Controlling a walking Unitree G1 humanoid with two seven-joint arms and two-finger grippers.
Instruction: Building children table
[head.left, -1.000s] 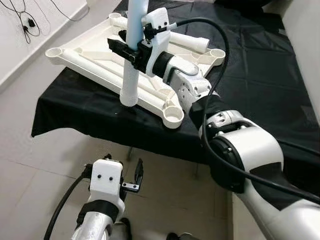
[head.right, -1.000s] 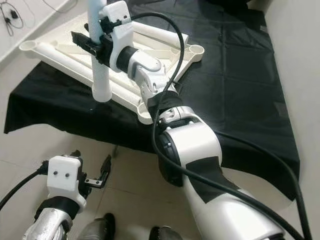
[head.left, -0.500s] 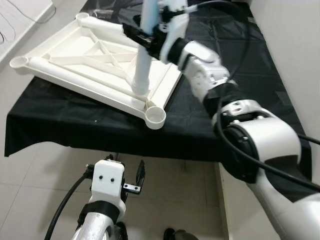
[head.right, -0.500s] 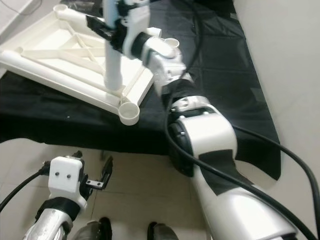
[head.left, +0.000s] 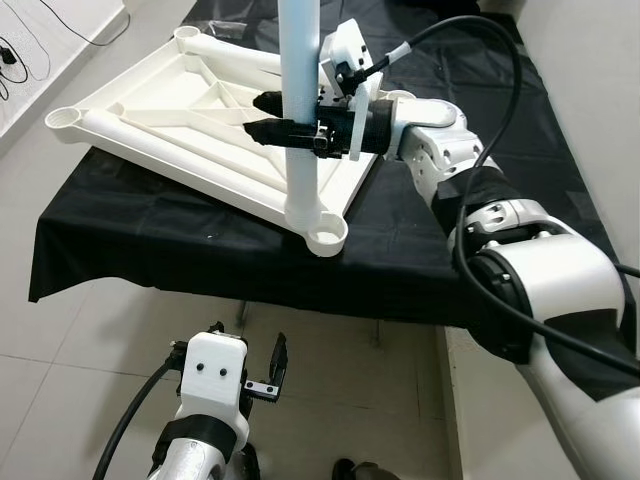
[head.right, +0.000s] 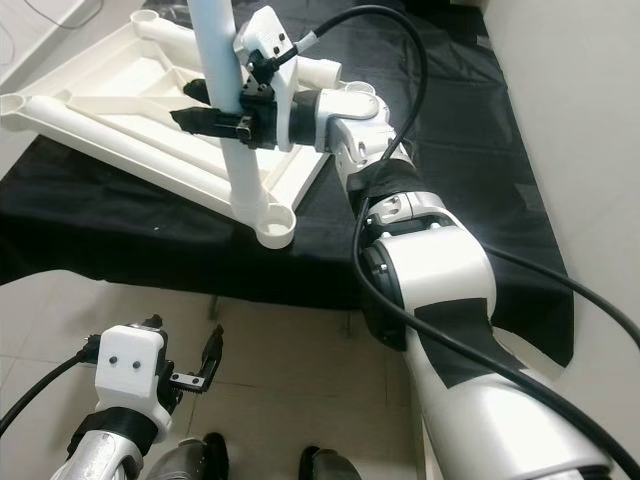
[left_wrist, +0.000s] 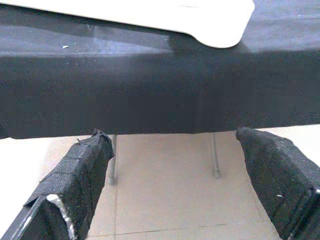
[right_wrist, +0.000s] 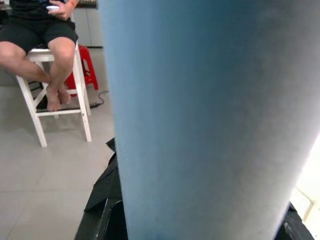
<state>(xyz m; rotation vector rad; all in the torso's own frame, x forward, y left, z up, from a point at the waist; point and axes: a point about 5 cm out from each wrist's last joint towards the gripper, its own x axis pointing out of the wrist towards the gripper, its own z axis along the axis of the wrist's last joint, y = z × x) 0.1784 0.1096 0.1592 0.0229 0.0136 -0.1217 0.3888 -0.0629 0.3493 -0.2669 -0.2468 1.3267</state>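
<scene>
A white table frame (head.left: 170, 110) lies upside down on a black-draped table (head.left: 150, 250). My right gripper (head.left: 265, 114) is shut on a pale blue table leg (head.left: 300, 60) and holds it upright, fingers clamped across its middle. The leg's lower end stands at the frame's near corner socket (head.left: 326, 233), against its left rim; whether it sits inside I cannot tell. The leg (right_wrist: 200, 125) is very close in the right wrist view. My left gripper (head.left: 255, 375) hangs at about table-top height, open and holding nothing, its fingers (left_wrist: 75, 185) facing the table's front edge.
Three more round sockets mark the frame's other corners, one at the left (head.left: 62, 118). A wall (head.left: 590, 60) borders the table on the right. Cables (head.left: 20, 55) hang on the white wall at left. A person sits on a white stool (right_wrist: 55, 90).
The right gripper has carried the leg from the frame's rail over to the near corner socket. The head camera has shifted. The left arm hangs as before.
</scene>
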